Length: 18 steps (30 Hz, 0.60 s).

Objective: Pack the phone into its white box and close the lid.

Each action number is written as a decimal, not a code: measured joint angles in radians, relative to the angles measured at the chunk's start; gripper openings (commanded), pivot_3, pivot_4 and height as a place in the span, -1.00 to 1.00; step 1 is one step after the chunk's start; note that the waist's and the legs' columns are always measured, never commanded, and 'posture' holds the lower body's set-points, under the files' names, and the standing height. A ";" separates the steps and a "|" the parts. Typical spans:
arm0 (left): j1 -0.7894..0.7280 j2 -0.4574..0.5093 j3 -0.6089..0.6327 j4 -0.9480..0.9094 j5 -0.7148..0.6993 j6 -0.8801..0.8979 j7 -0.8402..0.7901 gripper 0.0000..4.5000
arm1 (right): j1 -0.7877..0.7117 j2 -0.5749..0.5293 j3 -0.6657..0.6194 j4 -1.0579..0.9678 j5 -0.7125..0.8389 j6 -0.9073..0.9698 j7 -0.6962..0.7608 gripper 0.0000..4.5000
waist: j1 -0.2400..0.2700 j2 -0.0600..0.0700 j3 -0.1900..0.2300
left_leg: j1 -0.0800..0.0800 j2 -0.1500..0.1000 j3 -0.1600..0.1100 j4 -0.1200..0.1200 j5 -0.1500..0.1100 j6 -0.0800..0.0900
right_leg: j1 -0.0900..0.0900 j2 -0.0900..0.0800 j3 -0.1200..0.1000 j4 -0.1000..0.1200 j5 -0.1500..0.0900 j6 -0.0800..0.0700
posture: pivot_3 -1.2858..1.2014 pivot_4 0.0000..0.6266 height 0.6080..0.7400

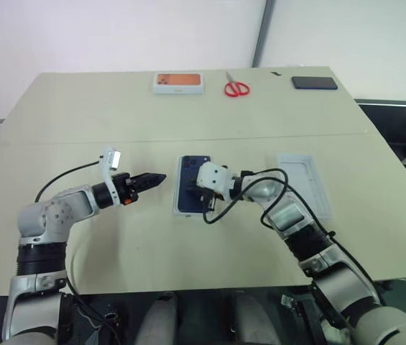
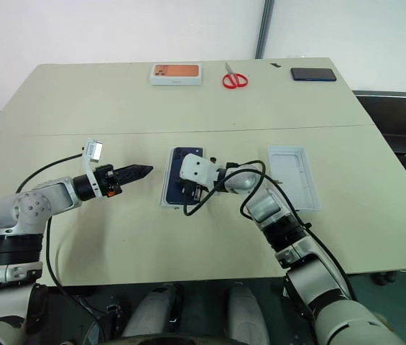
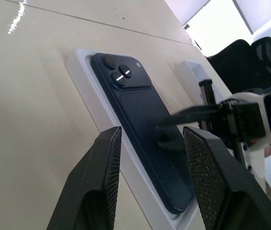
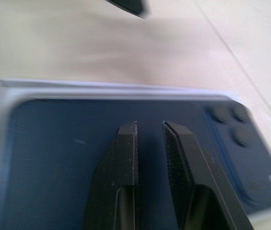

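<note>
The setting reads as a plain office or lab room set up for robot trials. A broad beige table [image 1: 80, 129] made of two joined tops stands against bare white walls, with a grey vertical post [image 1: 262, 32] at the wall joint. A black office chair [image 3: 250, 62] sits beyond one edge of the table. Laid out on the top are staged props — red-handled scissors [image 1: 236, 87], a white box with orange top [image 1: 178, 83] and a black slab-like device [image 1: 314, 83] in a row along the far side. Nothing domestic appears — only the work surface and test items.
</note>
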 measured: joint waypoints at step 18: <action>0.004 -0.002 -0.013 0.017 0.081 -0.148 0.019 -0.04 | -0.057 0.002 -0.132 0.008 0.064 0.064 -0.049 -0.60 | 0.005 0.000 0.000 | 0.000 0.000 0.000 0.000 0.000 0.000 | 0.000 0.000 0.000 0.000 0.000 0.000 | 0.03 -0.52 1.00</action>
